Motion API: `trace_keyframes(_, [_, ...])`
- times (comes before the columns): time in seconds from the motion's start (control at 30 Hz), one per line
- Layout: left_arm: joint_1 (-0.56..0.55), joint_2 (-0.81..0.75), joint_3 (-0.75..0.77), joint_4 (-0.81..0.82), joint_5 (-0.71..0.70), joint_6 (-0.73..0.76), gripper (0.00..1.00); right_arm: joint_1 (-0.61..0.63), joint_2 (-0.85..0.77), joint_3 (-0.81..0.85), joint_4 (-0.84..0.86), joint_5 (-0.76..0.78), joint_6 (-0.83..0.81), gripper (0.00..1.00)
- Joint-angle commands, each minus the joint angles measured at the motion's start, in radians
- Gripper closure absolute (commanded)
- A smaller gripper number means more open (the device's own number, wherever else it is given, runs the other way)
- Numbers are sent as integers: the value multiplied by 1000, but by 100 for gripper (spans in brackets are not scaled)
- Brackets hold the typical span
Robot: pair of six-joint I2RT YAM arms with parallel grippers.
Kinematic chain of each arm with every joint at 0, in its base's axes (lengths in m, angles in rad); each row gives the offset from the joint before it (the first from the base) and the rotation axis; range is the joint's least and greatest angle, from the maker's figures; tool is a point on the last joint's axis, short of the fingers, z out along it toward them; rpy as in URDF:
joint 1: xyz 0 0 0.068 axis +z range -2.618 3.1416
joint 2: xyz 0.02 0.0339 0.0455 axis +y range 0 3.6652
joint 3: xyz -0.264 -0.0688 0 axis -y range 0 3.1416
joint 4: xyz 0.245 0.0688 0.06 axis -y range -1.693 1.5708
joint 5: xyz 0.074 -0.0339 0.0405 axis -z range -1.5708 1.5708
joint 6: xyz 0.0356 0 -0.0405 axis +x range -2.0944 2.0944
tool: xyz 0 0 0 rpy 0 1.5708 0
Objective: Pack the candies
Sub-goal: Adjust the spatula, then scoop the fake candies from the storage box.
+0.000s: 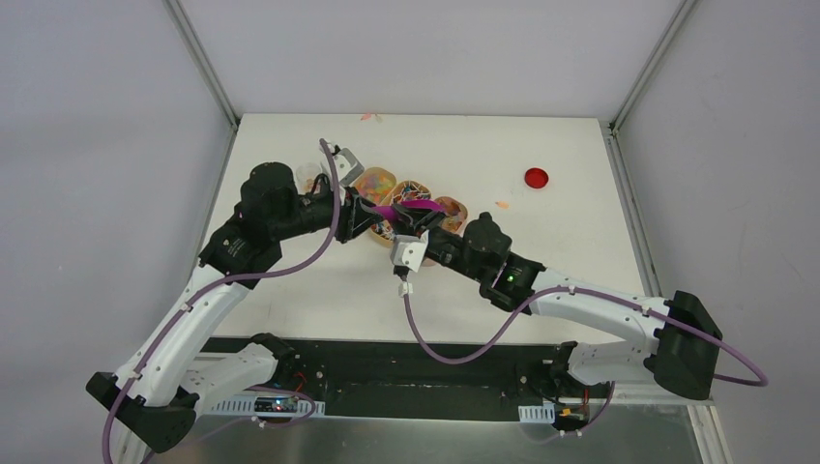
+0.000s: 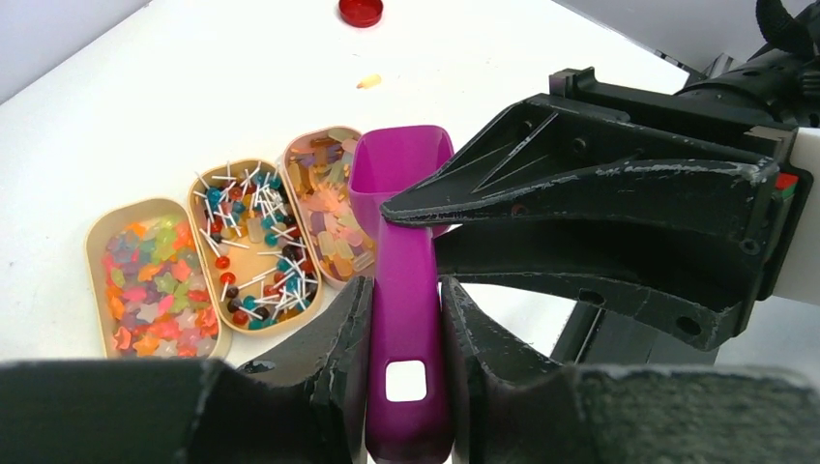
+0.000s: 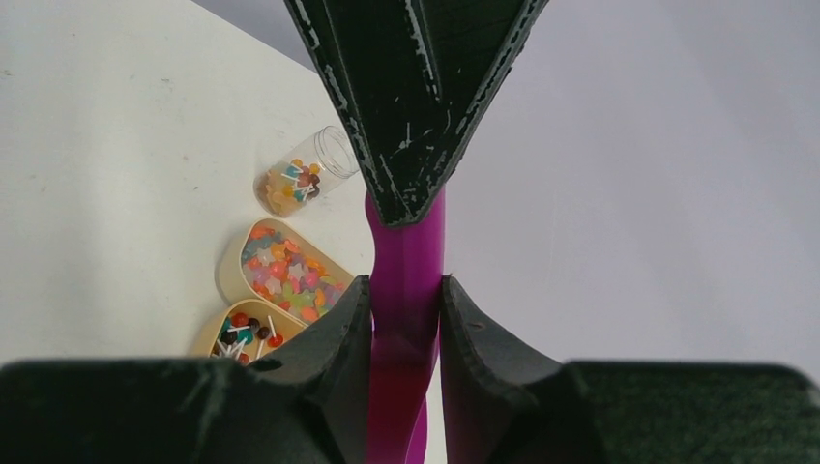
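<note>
I am clamping my left tool (image 2: 406, 290) on the flat handle of the magenta scoop (image 2: 401, 159), with one finger pressing on each side. My right tool (image 3: 404, 288) is gripping the same handle, nearer to the bowl as far as the left wrist view is showing. So both tools are closed on the scoop, and neither is touching a sweet.

The candies (image 2: 253, 251) are lying in three oval trays (image 2: 90, 249) on the table (image 1: 600, 155), at about eight to nine o'clock from the scoop bowl in the left wrist view. The bright-coloured bits (image 2: 160, 285) are filling the outer tray, the pieces with thin white sticks are filling the middle one, and the orange-yellow gummies (image 2: 334, 217) are lying just beside the bowl. A few sweets are also sitting in a clear jar (image 3: 305, 179), standing upright at about twelve o'clock of the trays in the right wrist view.

I am judging these sweets to be very light, loose and quick to scatter. The gummies are probably soft and a little sticky, and the sticks are likely tangling with each other. They are too small for my fingers, so I am thinking to lift them from beneath with the scoop bowl. For that I am wanting only the handle in my grip, with the bowl kept level.
</note>
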Motion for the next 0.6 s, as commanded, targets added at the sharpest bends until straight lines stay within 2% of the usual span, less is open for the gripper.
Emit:
trace_keyframes(0.0, [-13,2,-8,39,77,27,100,5,-19,-5,70,8,29,91])
trace_keyframes(0.07, [-13,4,-15,42,43,33,100,5,-32,-19,79,14,47,70])
trace_keyframes(0.1, [-13,6,-19,44,7,36,100,5,-43,-33,83,15,62,56])
trace_keyframes(0.27, [-13,32,-35,58,-122,67,100,8,-162,-137,85,3,161,4])
trace_keyframes(0.3, [-13,37,-39,65,-140,74,100,10,-200,-158,80,5,190,1])
trace_keyframes(0.43, [-13,66,-45,76,-252,137,100,11,-375,-253,68,29,323,0])
trace_keyframes(0.57, [-13,125,-8,23,-331,202,100,12,-533,-306,5,71,355,0])
